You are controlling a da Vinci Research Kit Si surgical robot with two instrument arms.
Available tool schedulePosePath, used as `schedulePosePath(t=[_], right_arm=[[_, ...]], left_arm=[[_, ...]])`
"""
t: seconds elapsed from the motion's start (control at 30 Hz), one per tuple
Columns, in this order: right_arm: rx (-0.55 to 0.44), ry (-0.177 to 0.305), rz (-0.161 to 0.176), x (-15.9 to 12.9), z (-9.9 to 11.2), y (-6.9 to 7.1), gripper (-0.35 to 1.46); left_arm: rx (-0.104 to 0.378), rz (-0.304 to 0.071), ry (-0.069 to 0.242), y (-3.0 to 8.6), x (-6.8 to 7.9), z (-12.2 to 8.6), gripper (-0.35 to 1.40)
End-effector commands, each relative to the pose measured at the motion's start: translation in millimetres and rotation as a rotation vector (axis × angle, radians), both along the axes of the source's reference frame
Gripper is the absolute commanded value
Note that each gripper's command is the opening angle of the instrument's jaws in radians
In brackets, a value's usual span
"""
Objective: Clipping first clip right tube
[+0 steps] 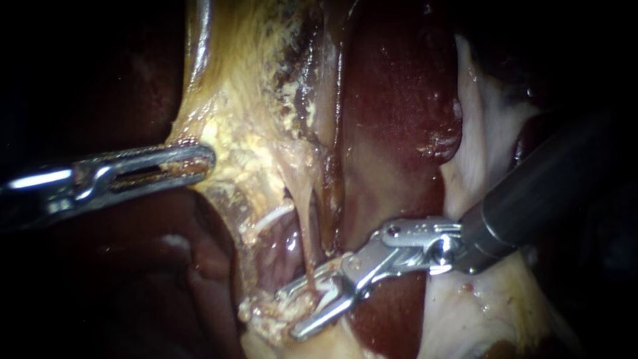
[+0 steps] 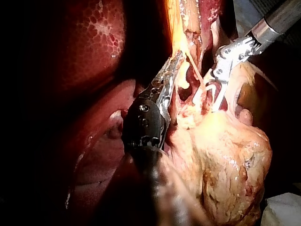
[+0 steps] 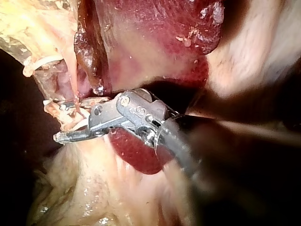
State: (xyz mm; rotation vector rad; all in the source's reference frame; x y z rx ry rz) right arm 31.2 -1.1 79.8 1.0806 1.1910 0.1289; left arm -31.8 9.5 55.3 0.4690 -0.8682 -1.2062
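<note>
Tube [image 1: 307, 246] in open R instrument [image 1: 289, 312] jaws, tissue [image 1: 229, 136] in L instrument's [image 1: 207, 161]

The left instrument [image 1: 207, 161] reaches in almost level, its jaws closed together, seemingly pinching tissue [image 1: 231, 136]. The right instrument [image 1: 290, 311] slants in from the right, jaws parted like a fork.

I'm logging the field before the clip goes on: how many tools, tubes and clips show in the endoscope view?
Tools: 2, left tool shut on tissue, right tool open
Tubes: 2, pink tube, wider purplish tube
Clips on tubes: 1
Total: 5
</note>
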Motion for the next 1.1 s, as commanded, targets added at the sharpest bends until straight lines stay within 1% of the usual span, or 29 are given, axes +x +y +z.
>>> schedulePosePath(t=[0.03,0.17,0.2,0.33,0.57,0.63,0.67,0.7,0.73,0.77,0.8,0.83,0.87,0.9,0.97,1.1], right_arm=[[0.003,0.003,0.003,-0.1,-0.2,0.2,0.31],[0.010,0.013,0.011,0.2,-0.5,0.0,0.31],[0.013,0.018,0.007,0.3,-0.5,-0.1,0.31],[0.044,0.051,0.016,0.5,-0.7,-0.1,0.31],[0.049,0.058,0.000,0.7,-0.5,-0.5,0.26],[0.048,0.062,-0.007,0.8,-0.3,-0.7,0.21],[0.049,0.064,-0.010,0.9,-0.3,-0.7,0.14],[0.048,0.062,-0.007,0.9,-0.2,-0.7,0.02],[0.046,0.059,0.001,0.9,-0.2,-0.6,-0.19],[0.045,0.055,0.009,0.8,-0.2,-0.5,-0.35],[0.044,0.051,0.018,0.7,-0.3,-0.3,-0.35],[0.043,0.043,0.036,0.6,-0.4,0.1,-0.35],[0.044,0.042,0.039,0.5,-0.4,0.3,-0.35],[0.045,0.041,0.040,0.4,-0.5,0.6,-0.35],[0.047,0.043,0.042,0.4,-0.5,0.7,-0.35],[0.043,0.043,0.043,0.4,-0.2,0.3,-0.35]], left_arm=[[0.000,0.000,0.000,0.0,0.0,0.0,-0.35],[0.000,0.000,0.000,0.0,0.0,0.0,-0.35],[0.000,0.000,0.000,0.0,0.0,0.0,-0.35],[0.000,0.000,0.000,0.0,0.0,0.0,-0.35],[0.000,0.000,0.000,0.0,0.0,0.0,-0.35],[0.000,0.000,0.000,0.0,0.0,0.0,-0.35],[0.000,0.000,0.000,0.0,0.0,0.0,-0.35],[0.000,0.000,0.000,0.0,0.0,0.0,-0.35],[0.000,0.000,0.000,0.0,0.0,0.0,-0.35],[0.000,0.000,0.000,0.0,0.0,0.0,-0.35],[0.000,0.000,0.000,0.0,-0.1,0.0,-0.35],[0.000,0.000,0.000,0.0,-0.1,0.0,-0.35],[0.000,0.000,0.000,0.0,-0.1,0.0,-0.35],[0.000,0.000,0.000,0.0,-0.1,0.0,-0.35],[0.000,0.000,0.000,0.0,-0.1,0.0,-0.35],[0.000,0.000,0.000,0.0,-0.1,0.0,-0.35]])
